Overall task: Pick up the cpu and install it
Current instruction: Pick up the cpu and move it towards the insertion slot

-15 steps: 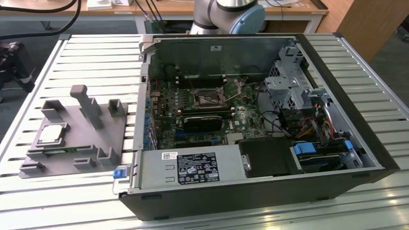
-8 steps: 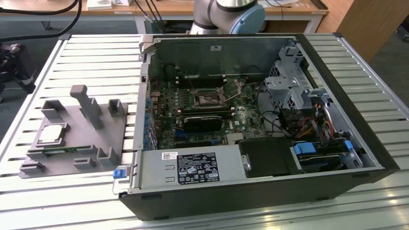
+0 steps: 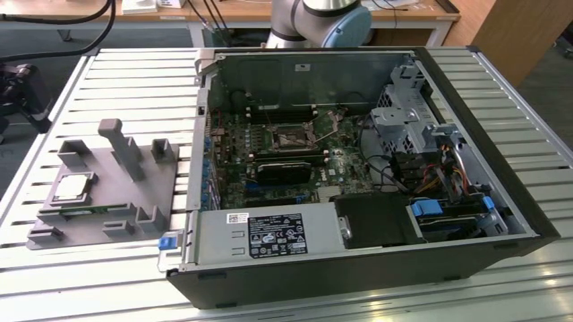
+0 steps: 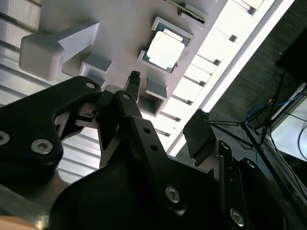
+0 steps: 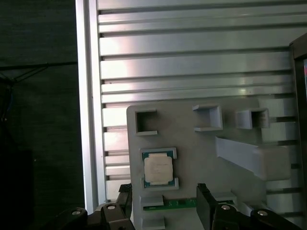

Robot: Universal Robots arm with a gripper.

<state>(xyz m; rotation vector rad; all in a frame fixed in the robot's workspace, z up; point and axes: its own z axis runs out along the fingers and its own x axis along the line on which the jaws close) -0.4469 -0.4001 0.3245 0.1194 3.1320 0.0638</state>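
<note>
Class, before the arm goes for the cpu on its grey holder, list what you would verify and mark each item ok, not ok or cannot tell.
1. The cpu lies flat in its seat on the grey holder: ok.
2. The gripper is open and holds nothing: ok.
3. Its fingers stand wider apart than the cpu: ok.
4. Nothing lies on top of the cpu: ok.
5. The computer case is open on top: ok.
6. The socket is open and empty: cannot tell.

cpu (image 3: 72, 188) on fixture (image 3: 109, 196) beside computer case (image 3: 313, 285)
</note>
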